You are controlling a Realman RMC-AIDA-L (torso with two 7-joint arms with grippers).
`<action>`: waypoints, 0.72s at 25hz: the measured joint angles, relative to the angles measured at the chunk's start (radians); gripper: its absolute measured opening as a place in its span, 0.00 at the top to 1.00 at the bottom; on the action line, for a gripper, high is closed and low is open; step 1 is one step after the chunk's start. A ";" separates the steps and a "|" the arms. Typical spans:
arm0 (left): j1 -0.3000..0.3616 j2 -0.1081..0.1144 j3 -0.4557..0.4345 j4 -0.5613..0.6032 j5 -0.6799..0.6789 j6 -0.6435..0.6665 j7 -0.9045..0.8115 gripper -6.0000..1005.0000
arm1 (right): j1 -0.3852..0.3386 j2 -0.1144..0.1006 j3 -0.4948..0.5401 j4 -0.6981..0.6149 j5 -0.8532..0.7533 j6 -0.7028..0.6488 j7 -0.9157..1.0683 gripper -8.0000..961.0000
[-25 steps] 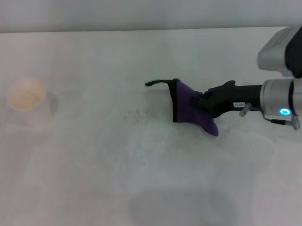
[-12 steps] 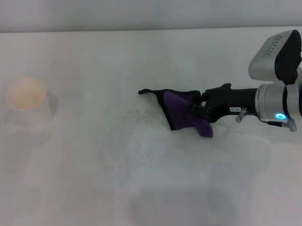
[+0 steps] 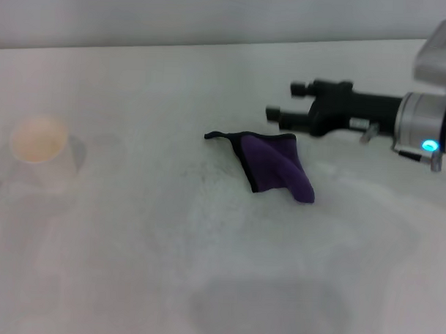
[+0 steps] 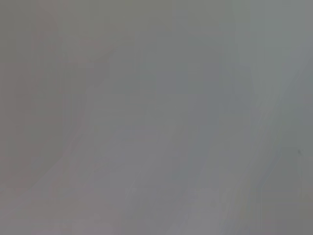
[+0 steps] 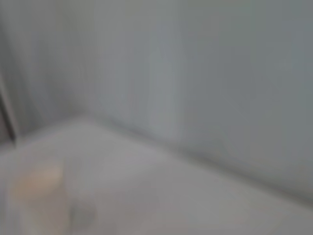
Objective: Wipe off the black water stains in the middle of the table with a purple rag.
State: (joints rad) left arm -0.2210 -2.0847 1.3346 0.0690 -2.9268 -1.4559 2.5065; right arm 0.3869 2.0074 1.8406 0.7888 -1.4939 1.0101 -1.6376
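The purple rag [image 3: 273,166] lies crumpled on the white table [image 3: 131,266] near the middle, its black loop pointing left. My right gripper [image 3: 282,100] is open and empty, raised above and just behind the rag, with its fingers pointing left. No black water stain shows; only faint grey speckles lie left of the rag. My left gripper is out of view.
A white paper cup [image 3: 39,152] stands at the left of the table and shows dimly in the right wrist view [image 5: 39,196]. The table's far edge meets a grey wall. The left wrist view shows only plain grey.
My right gripper dragged the rag a little left, then let go of it, opened and lifted up and back. The rag stays where it was dropped.
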 joint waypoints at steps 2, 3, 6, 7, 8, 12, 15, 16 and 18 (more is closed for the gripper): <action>-0.001 0.000 0.000 0.000 0.000 0.000 0.000 0.12 | -0.001 0.000 0.042 -0.036 0.095 0.043 -0.043 0.34; -0.001 0.000 0.000 0.000 0.000 0.000 0.000 0.12 | -0.001 0.000 0.063 -0.058 0.137 0.069 -0.067 0.30; -0.001 0.000 0.000 0.000 0.000 0.002 0.000 0.12 | -0.001 0.000 0.130 -0.134 0.274 0.149 -0.157 0.21; -0.001 0.000 0.000 0.000 0.000 0.004 0.000 0.12 | -0.003 0.000 0.147 -0.159 0.318 0.167 -0.185 0.19; -0.001 0.000 0.000 0.000 0.000 0.007 0.000 0.12 | -0.005 0.001 0.159 -0.183 0.372 0.186 -0.221 0.17; -0.001 0.000 0.000 0.000 0.000 0.009 0.000 0.12 | -0.029 0.006 0.173 -0.287 0.617 0.226 -0.411 0.14; -0.003 0.000 0.000 0.000 0.000 0.009 0.000 0.12 | -0.037 0.011 0.171 -0.383 0.792 0.251 -0.619 0.13; -0.003 0.000 0.000 0.000 0.000 0.009 0.000 0.12 | -0.039 0.012 0.170 -0.412 0.836 0.257 -0.699 0.13; -0.003 0.000 0.000 0.000 0.000 0.010 0.000 0.12 | -0.045 0.013 0.170 -0.454 0.888 0.257 -0.826 0.14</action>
State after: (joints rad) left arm -0.2240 -2.0847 1.3345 0.0690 -2.9268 -1.4463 2.5065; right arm 0.3419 2.0207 2.0102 0.3344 -0.6057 1.2675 -2.4640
